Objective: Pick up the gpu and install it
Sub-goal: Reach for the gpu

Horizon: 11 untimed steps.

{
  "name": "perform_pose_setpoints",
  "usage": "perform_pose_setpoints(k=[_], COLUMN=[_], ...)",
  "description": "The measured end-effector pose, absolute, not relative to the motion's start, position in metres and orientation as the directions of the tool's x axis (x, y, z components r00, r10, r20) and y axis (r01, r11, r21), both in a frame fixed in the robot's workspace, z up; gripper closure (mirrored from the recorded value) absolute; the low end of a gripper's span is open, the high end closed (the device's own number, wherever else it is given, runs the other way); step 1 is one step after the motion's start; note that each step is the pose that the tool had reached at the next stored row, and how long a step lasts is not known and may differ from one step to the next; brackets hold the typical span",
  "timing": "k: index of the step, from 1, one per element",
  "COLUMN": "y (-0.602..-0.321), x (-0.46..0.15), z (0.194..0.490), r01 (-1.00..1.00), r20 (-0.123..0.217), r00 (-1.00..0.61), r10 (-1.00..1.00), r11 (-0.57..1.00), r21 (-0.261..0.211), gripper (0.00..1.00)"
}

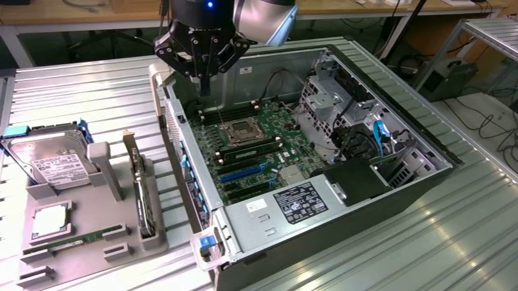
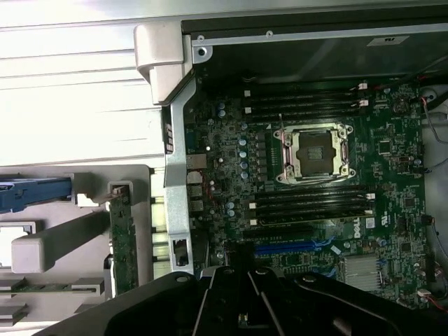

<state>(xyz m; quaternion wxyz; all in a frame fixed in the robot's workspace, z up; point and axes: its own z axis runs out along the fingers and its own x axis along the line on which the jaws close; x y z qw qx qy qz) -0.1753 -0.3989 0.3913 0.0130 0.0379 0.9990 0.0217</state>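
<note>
Currently, gripper: the black linked-finger gripper [image 1: 205,85] hangs over the rear corner of the open case, its fingers pressed together, pointing straight down and holding nothing; I read this closed, empty pose as one for moving above the parts, not for grasping
Gpu: the thin, dark, flat gpu [image 1: 142,189] with a silver bracket at one end stands on its long edge in a slot of the holder, on the exterior view's left and well apart from the gripper; standing upright, it probably offers its top edge to a pinch from above
Holder: the pale grey moulded holder [image 1: 97,239] sits just beside the case on the ribbed silver metal table [image 1: 81,91]; each part has its own recess, likely so that it sits in a known spot
Other parts: the silver labelled hard drive [image 1: 50,162], the square silver processor [image 1: 50,222] and the narrow green RAM stick [image 1: 71,242] sit in their recesses, apart from the gpu
Case: the black and grey tower case [image 1: 340,224] lies on its side with the panel off, so the green motherboard [image 1: 267,151] faces up and can be reached from overhead
Slot: the long blue expansion slot [image 1: 242,174] is bare, near the empty silver-framed processor socket [image 1: 242,130]
Progress: the gpu is untouched and nothing is installed yet
</note>
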Motion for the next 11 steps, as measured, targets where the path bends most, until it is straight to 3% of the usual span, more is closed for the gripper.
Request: perform_pose_setpoints(k=[11], y=[-0.3989], x=[-0.1776], z=[0.3913], r01=[0.075], r20=[-0.024], r00=[-0.997], r10=[0.076], r11=[0.996], r21=[0.044], gripper=[0.89])
